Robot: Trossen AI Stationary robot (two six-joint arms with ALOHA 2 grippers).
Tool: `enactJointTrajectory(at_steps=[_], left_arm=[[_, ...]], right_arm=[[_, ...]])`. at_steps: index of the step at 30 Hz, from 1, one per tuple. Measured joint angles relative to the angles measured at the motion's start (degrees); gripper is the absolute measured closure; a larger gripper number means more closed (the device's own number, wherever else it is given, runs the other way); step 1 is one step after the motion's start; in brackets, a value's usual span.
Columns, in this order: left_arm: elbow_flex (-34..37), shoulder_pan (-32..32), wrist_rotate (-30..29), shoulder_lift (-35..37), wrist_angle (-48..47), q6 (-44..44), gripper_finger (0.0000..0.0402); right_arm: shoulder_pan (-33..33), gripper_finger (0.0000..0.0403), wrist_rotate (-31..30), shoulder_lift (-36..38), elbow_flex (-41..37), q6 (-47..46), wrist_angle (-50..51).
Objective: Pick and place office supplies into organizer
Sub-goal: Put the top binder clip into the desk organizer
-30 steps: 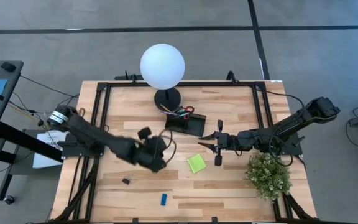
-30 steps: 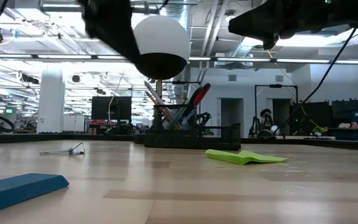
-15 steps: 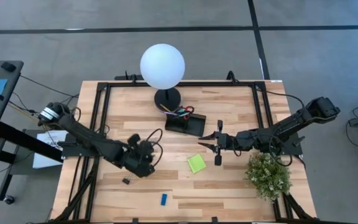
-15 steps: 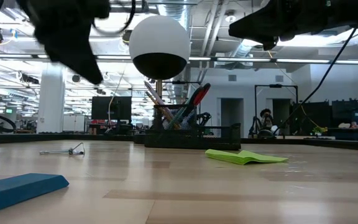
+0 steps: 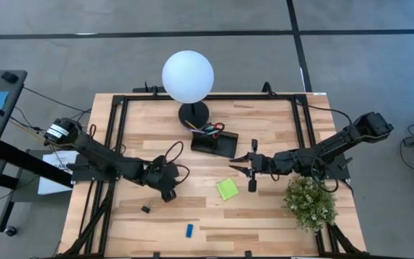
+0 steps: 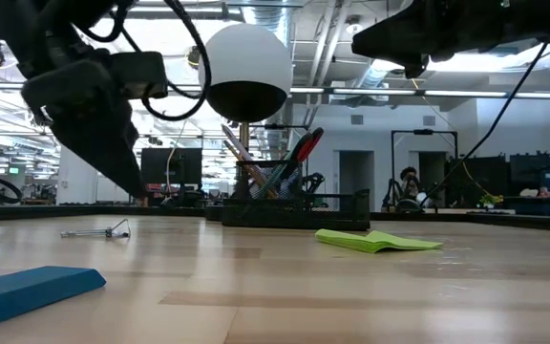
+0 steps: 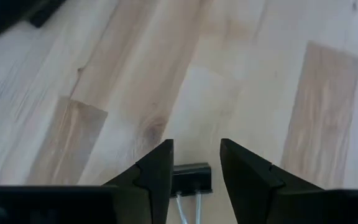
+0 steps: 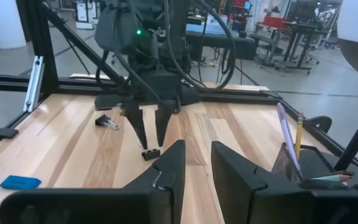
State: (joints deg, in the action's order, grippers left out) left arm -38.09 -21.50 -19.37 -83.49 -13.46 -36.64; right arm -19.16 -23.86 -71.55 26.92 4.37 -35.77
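Where the bench (image 5: 264, 223) is pale wood planks in a black frame, grey floor around, lab room behind | left gripper (image 5: 167, 193) jaws apart above clip (image 7: 190, 178) | right gripper (image 5: 240, 164) jaws apart, empty, beside organizer (image 5: 215, 144) | two clips, second (image 5: 145, 209) nearer the bench edge | one pad (image 5: 226, 188) | one eraser (image 5: 190, 230) | one lamp (image 5: 187, 76) | one plant (image 5: 310, 201)

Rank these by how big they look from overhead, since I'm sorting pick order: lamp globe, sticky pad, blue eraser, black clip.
1. Lamp globe, though it sits nearer the camera.
2. Sticky pad.
3. Blue eraser and black clip: both tiny, too alike to rank.
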Motion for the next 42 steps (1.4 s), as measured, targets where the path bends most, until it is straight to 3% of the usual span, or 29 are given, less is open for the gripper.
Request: enactJointTrajectory(at_steps=[4,9,17,26,35,42], left_arm=[[0.0,0.9,1.5,0.0,-0.2,5.0,0.0267],[0.0,2.0,3.1,0.0,-0.9,5.5,0.0227],[0.0,1.6,2.5,0.0,-5.2,-6.4,0.0172],[0.0,0.9,2.0,-0.2,-3.6,-7.3,0.0168],[-0.2,0.8,1.8,-8.4,-0.2,-7.5,0.0168],[-0.3,0.6,1.6,-9.3,-1.0,-8.0,0.0171]], right_arm=[[0.0,0.0331,0.0,0.0,0.0,-0.5,-0.6],[0.0,0.0331,0.0,0.0,0.0,-1.5,-0.7],[0.0,0.0331,0.0,0.0,0.0,-1.5,-0.7],[0.2,0.0331,0.0,0.0,0.0,-1.4,0.3],[0.0,0.0331,0.0,0.0,0.0,-1.4,1.6],[0.0,0.0331,0.0,0.0,0.0,-1.4,2.0]])
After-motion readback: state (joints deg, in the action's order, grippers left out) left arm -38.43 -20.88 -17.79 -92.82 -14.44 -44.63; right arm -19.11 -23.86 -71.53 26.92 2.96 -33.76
